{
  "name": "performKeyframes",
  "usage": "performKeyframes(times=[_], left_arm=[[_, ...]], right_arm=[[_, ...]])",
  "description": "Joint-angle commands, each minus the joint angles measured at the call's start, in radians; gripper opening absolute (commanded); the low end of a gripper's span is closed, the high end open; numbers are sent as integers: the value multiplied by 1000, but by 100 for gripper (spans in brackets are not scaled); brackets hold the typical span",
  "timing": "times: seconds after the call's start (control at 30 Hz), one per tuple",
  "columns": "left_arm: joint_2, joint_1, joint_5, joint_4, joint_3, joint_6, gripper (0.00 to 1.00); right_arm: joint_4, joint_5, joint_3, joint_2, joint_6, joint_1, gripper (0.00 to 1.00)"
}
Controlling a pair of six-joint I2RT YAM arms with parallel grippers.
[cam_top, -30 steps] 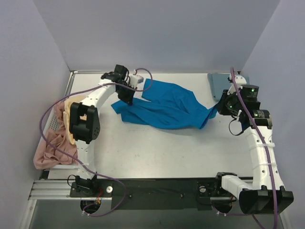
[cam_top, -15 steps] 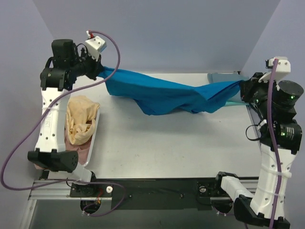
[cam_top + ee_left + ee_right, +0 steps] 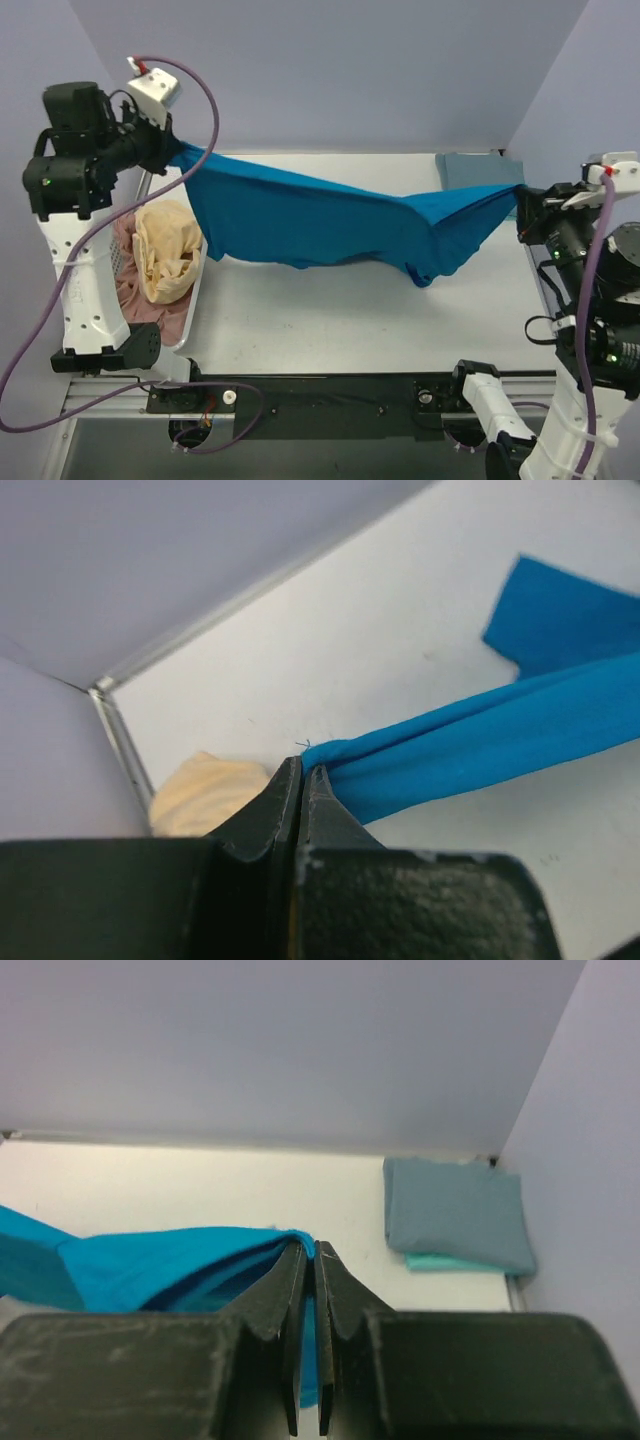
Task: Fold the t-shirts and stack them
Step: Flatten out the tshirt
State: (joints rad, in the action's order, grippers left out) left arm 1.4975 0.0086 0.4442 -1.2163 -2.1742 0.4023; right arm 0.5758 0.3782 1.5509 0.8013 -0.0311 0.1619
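The bright blue t-shirt (image 3: 330, 225) hangs stretched in the air between both arms, sagging over the table's middle. My left gripper (image 3: 172, 150) is shut on its left end, high at the back left; the left wrist view shows the cloth (image 3: 470, 745) pinched at the jaw tips (image 3: 303, 772). My right gripper (image 3: 520, 195) is shut on its right end; the right wrist view shows the cloth (image 3: 150, 1265) clamped at the tips (image 3: 315, 1250). A folded dull teal shirt (image 3: 475, 170) lies at the back right, also in the right wrist view (image 3: 455, 1210).
A crumpled pale yellow-orange shirt (image 3: 165, 250) lies on a dusty pink one (image 3: 135, 300) at the table's left edge. Grey-lilac walls close the back and sides. A black rail (image 3: 330, 390) runs along the near edge.
Both arms have risen and moved apart. The blue shirt went from lying crumpled on the table to being lifted and stretched between the grippers, hanging lower and wider now.
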Motion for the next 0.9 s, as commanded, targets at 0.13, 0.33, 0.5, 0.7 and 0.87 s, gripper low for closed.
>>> performKeyframes(times=[0.13, 0.33, 0.5, 0.7, 0.87], left_arm=[[47, 47, -94, 4, -435, -82, 0], [188, 51, -85, 67, -519, -146, 0], [378, 50, -107, 197, -595, -212, 0], [588, 48, -131, 477, -739, -261, 0], [719, 42, -272, 788, -798, -263, 0]], right_arm=[[-68, -87, 347, 67, 83, -36, 0], [-224, -27, 341, 220, 65, -38, 0], [-393, 96, 427, 476, -36, -38, 0], [-499, 142, 836, 939, -154, -39, 0], [-790, 76, 1026, 1125, -274, -12, 0]])
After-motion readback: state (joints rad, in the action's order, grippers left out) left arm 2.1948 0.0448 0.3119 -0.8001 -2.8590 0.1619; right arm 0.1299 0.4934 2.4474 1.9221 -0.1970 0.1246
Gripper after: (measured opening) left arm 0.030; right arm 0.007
